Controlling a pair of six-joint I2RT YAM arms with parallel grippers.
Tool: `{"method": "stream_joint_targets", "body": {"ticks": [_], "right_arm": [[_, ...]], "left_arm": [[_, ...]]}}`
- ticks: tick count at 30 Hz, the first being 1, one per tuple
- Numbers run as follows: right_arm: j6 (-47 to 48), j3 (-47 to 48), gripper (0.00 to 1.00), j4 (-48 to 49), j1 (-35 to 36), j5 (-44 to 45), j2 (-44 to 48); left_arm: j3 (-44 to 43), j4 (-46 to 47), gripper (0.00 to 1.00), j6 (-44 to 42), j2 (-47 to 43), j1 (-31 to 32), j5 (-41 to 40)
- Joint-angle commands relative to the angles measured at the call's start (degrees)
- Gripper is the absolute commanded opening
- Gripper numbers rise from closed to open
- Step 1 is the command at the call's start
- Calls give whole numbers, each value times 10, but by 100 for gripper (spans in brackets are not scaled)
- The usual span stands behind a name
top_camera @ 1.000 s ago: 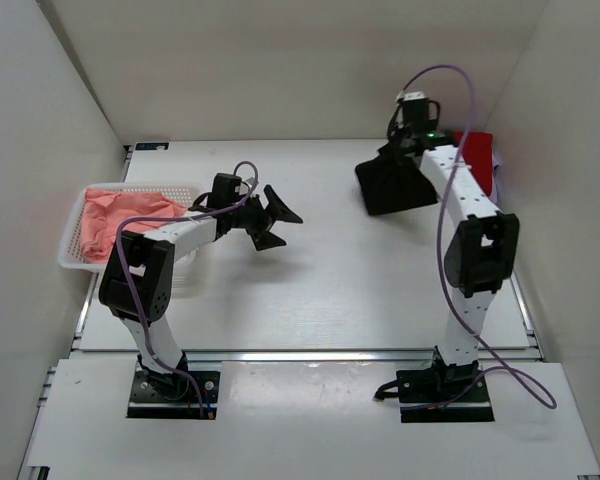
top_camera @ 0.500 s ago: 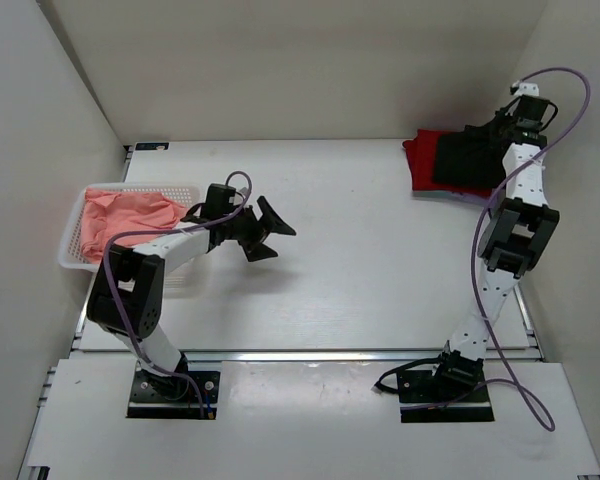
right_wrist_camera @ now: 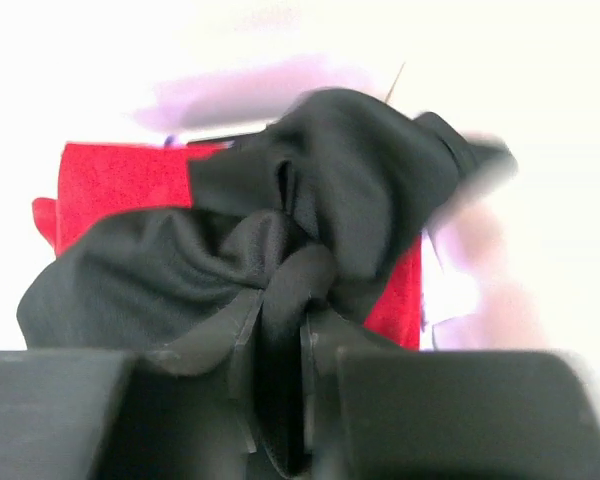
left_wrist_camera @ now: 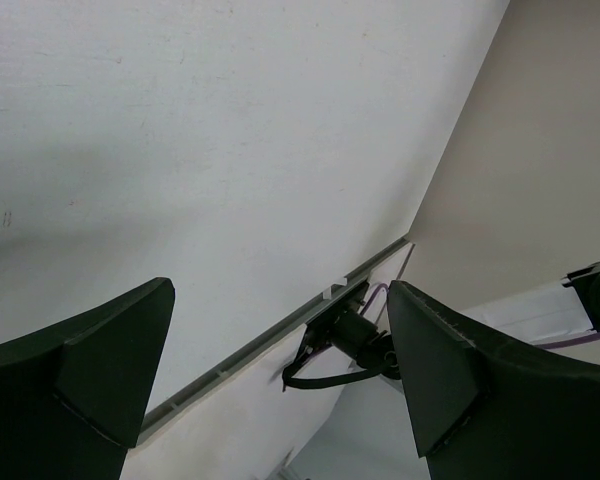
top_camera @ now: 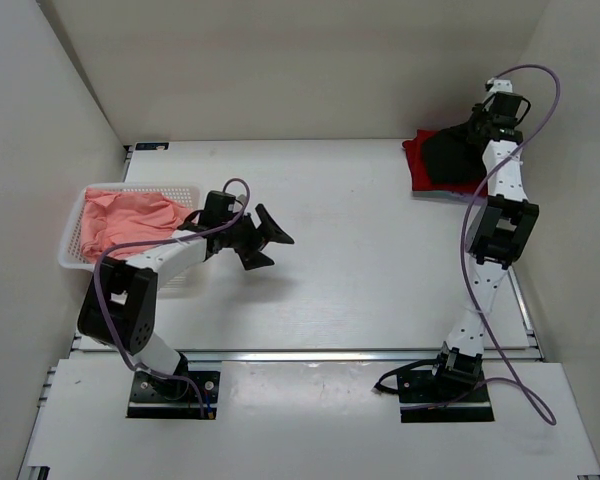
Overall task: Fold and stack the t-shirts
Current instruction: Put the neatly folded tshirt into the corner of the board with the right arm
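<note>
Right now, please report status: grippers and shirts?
Left gripper open, empty. Right gripper shut on black t-shirt, over red t-shirt. Salmon-pink t-shirt in basket.

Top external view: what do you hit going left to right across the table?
basket with a pink t-shirt in it → left fingers, open, above bare table → red t-shirt with the black t-shirt lying over it

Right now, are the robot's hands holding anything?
The right gripper pinches the black shirt by a bunched fold, over the red shirt. The left gripper is open and empty.
</note>
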State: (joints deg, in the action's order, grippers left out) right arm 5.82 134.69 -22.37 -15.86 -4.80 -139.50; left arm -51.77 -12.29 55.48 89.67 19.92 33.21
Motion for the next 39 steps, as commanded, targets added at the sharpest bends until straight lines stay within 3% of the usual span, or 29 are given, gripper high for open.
{"method": "stream_joint_targets", "body": {"ticks": [1, 2, 4, 6, 10, 12, 14, 19, 22, 26, 30, 39], "right_arm": [[4, 34, 30, 40, 6, 78, 21], [2, 41, 37, 45, 7, 101, 18], [-5, 52, 67, 48, 10, 135, 13], [-4, 76, 70, 46, 16, 156, 20], [-2, 70, 69, 29, 36, 203, 77], [-8, 19, 69, 18, 46, 199, 130], [-14, -66, 69, 19, 62, 213, 227], [-94, -433, 70, 61, 105, 218, 472], [-120, -534, 70, 50, 137, 210, 560], [-40, -592, 74, 53, 191, 215, 619], [-34, -645, 76, 45, 204, 211, 683], [-109, -754, 77, 1, 230, 201, 801]], "left_arm": [[3, -11, 98, -8, -39, 0, -9], [3, -20, 98, -10, -43, 6, -10], [7, -25, 99, -17, -51, 2, -15], [5, -37, 99, -27, -58, -3, -17], [-27, -92, 99, -61, -70, -16, -23], [-51, -136, 98, -98, -75, -24, -24], [-68, -167, 99, -128, -78, -30, -22], [-117, -252, 98, -178, -78, -36, 20], [-143, -294, 99, -209, -100, -27, 9], [-133, -279, 99, -214, -128, -59, 24], [-170, -283, 99, -245, -118, -79, 13], [-288, -389, 99, -337, -103, -25, -144]]}}
